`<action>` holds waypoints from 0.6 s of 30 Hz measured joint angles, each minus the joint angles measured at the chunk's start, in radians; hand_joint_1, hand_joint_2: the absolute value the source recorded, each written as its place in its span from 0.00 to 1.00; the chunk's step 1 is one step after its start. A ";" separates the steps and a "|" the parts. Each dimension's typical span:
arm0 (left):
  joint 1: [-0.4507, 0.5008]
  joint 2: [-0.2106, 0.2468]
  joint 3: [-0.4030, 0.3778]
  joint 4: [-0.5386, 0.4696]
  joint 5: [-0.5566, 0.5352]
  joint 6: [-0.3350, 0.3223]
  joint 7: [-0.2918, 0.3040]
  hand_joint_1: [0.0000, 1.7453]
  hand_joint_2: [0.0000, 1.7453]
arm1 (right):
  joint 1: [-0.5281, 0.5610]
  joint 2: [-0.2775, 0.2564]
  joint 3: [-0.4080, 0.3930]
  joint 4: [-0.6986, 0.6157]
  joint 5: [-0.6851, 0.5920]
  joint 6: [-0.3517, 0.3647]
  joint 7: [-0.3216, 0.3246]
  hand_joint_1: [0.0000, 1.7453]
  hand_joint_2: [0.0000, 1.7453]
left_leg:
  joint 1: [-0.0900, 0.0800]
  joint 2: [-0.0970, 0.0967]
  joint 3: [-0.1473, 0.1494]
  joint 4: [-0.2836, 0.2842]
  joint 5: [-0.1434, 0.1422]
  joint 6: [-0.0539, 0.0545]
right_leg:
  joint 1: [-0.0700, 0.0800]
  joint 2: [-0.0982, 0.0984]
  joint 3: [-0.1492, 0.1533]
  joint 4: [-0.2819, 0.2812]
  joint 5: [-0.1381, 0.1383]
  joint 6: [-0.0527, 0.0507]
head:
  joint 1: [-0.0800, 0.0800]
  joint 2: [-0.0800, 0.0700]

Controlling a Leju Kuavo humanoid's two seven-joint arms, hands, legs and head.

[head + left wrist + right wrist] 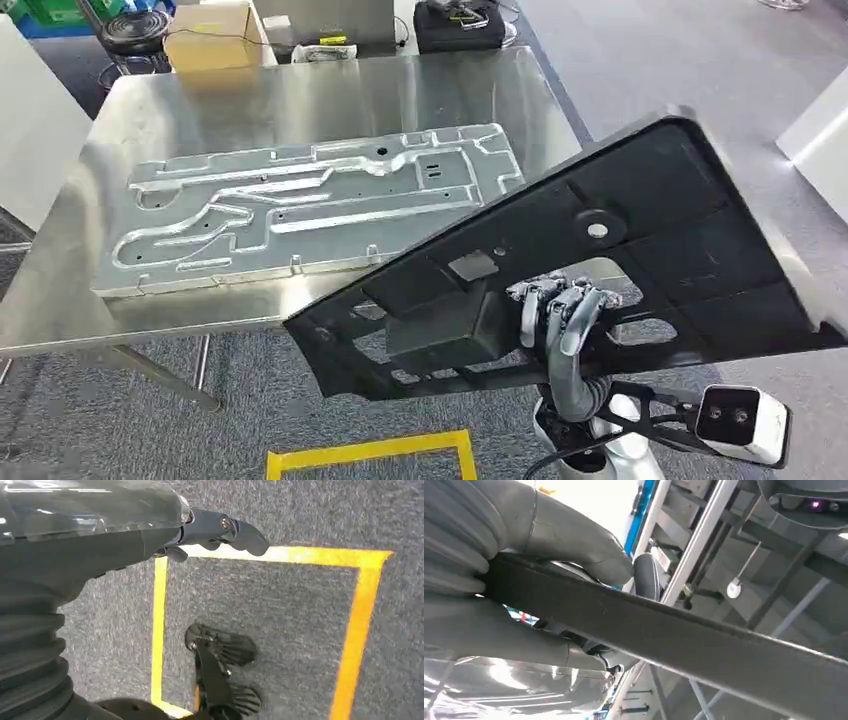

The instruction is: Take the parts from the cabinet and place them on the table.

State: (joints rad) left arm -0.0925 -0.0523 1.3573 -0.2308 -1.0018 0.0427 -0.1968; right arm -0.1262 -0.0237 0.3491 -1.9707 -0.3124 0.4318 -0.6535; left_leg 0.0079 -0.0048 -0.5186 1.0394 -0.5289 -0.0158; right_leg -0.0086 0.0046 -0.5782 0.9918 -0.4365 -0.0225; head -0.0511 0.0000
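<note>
One black panel [640, 230] in right robot hand [560, 310]

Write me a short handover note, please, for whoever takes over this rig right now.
Right hand: grips the black panel, held tilted above the near right edge of the steel table.
Left hand: holds nothing, hanging over the grey floor by the yellow tape.
Done: the silver plate lies flat on the table.
Left: set the black panel down, probably on the bare area beside the silver plate.
</note>
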 joint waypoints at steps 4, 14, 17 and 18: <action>0.004 0.004 0.000 0.000 0.003 -0.006 -0.002 0.00 1.00 | -0.004 0.000 0.004 -0.001 0.010 -0.013 0.000 1.00 1.00 | 0.004 0.000 -0.169 0.282 -0.100 -0.010 | 0.005 -0.001 0.015 0.003 -0.019 -0.008 | 0.000 0.000; 0.009 0.009 0.001 0.000 0.021 -0.011 -0.011 0.00 1.00 | -0.039 -0.009 -0.017 -0.040 0.004 -0.053 -0.001 1.00 1.00 | 0.001 0.000 -0.057 -0.034 0.089 0.030 | 0.010 0.005 0.058 0.007 -0.067 0.030 | 0.000 0.000; 0.004 0.006 0.002 0.000 0.027 -0.011 -0.023 0.00 1.00 | -0.119 -0.018 -0.099 0.007 -0.058 -0.006 0.001 1.00 1.00 | 0.003 0.002 -0.051 -0.037 0.086 0.042 | 0.003 0.001 -0.024 0.166 -0.139 0.045 | 0.000 0.000; 0.004 0.006 0.002 0.000 0.029 -0.011 -0.027 0.00 1.00 | -0.134 -0.019 -0.127 0.028 -0.056 -0.001 0.003 1.00 1.00 | 0.003 0.002 -0.050 -0.037 0.085 0.043 | 0.001 0.001 -0.075 0.252 -0.168 0.049 | 0.000 0.000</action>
State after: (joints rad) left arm -0.0887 -0.0465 1.3592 -0.2308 -0.9724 0.0317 -0.2239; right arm -0.2603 -0.0423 0.2219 -1.9432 -0.3689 0.4311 -0.6504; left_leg 0.0106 -0.0030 -0.5686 1.0021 -0.4439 0.0276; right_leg -0.0072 0.0051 -0.6531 1.2441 -0.6040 0.0262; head -0.0507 0.0000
